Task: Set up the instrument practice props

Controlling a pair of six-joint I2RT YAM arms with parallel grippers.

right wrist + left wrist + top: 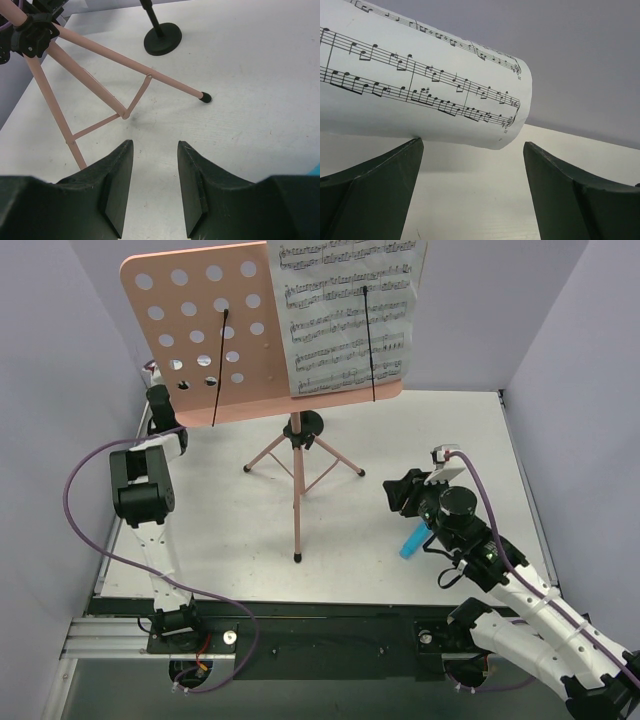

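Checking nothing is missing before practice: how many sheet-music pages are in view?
2. One flat page rests on the pink desk's right half, under a wire holder. A curled page lies just ahead of the open left gripper, unseen in the top view.

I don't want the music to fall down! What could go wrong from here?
1. The curled page lies just past the left gripper, whose jaws stand wide open around nothing; closing there might crease it or miss it.
2. The right gripper is raised beside the tripod. A bump to a leg could tip it, with the desk and its clipped page up top.
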